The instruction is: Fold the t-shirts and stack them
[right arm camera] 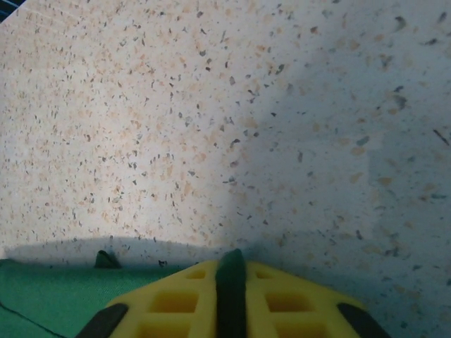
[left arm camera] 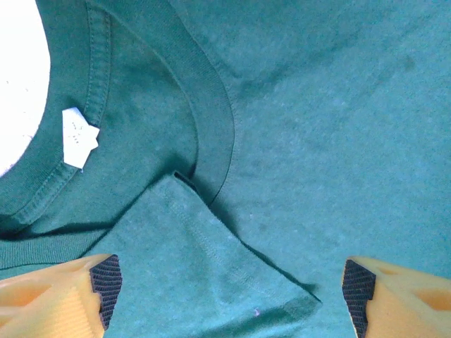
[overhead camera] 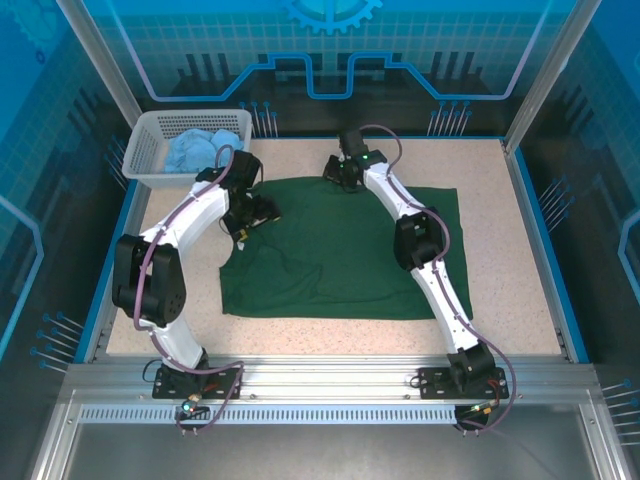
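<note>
Green t-shirt (overhead camera: 330, 250): spread flat on the counter (overhead camera: 500, 200), between both arms.
Blue t-shirt (overhead camera: 200, 150): bunched inside the white basket (overhead camera: 143, 150), far left corner.
Left tool (left arm camera: 225, 292): fingers wide apart, over the collar and a folded sleeve.
Right tool (right arm camera: 230, 278): fingers together at the shirt's far edge, apparently pinching green cloth.

Speckled beige table (overhead camera: 500, 200), blue-edged, fills the middle; translucent blue walls (overhead camera: 450, 50) with circuit lines stand at 9, 12 and 3 o'clock; gear emblem (overhead camera: 332, 12) at 12; aluminium rail (overhead camera: 330, 375) at 6; light even, shadows soft.
</note>
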{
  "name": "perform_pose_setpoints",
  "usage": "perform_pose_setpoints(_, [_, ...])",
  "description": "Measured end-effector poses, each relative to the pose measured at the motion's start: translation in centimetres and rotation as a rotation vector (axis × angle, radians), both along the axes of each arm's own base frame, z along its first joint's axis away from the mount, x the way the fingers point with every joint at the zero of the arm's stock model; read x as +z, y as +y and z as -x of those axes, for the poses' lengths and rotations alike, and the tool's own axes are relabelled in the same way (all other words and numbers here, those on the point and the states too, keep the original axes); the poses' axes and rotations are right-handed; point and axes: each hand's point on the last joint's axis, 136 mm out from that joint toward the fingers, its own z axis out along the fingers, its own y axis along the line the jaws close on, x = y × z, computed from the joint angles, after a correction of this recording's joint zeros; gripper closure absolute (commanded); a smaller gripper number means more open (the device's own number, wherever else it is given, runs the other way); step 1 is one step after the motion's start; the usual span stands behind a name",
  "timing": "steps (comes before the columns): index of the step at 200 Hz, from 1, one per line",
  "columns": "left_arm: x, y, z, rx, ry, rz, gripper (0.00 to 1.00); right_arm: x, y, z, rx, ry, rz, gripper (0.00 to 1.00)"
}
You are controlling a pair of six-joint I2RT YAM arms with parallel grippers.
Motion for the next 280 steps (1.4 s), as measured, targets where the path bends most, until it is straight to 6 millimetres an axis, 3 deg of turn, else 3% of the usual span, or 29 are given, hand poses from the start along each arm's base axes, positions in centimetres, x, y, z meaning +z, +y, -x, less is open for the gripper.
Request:
perform_pose_setpoints(39, [0.1,0.3,-0.2,0.009,-0.006,-0.006,0.16,1.0,1.5,0.2,0.138,-0.085,0.024,0.93])
perform_pose_setpoints(65, [-0.3,0.6,-0.2,0.028,-0.011,-0.008,0.16,2.6,3.6,2.6,0.308,-0.123,0.033,0.99])
perform_pose_setpoints(87, [-0.8,1.5,0.5,0.085,0.0,0.002,0.16,4.6,6.2,6.4,0.474,-0.168,0.05,1.0])
perform_pose_setpoints(109, [-1.2,3.1,1.0,0.176,0.006,0.022,0.15,6.3,8.9,11.7,0.625,-0.219,0.075,0.99])
perform_pose_setpoints(142, [-1.7,4.1,0.8,0.282,0.007,0.1,0.15,7.2,11.3,17.9,0.781,-0.282,0.105,0.94])
perform_pose_setpoints(169, [-2.1,3.7,0.7,0.316,0.018,0.157,0.15,5.4,10.6,20.1,0.843,-0.273,0.164,0.9])
perform_pose_setpoints(192, [-2.2,3.3,0.6,0.335,0.02,0.193,0.15,2.2,9.0,21.7,0.873,-0.219,0.231,0.77])
perform_pose_setpoints(213, [-2.1,3.1,0.3,0.351,0.018,0.225,0.15,-0.2,8.0,23.3,0.894,-0.163,0.272,0.73])
perform_pose_setpoints(242, [-1.9,2.5,-0.6,0.355,0.032,0.249,0.15,0.7,8.3,24.5,0.905,-0.184,0.295,0.66])
perform_pose_setpoints(280, [-0.7,0.7,-5.3,0.276,0.032,0.222,0.18,0.5,8.3,26.6,0.919,-0.159,0.302,0.59])
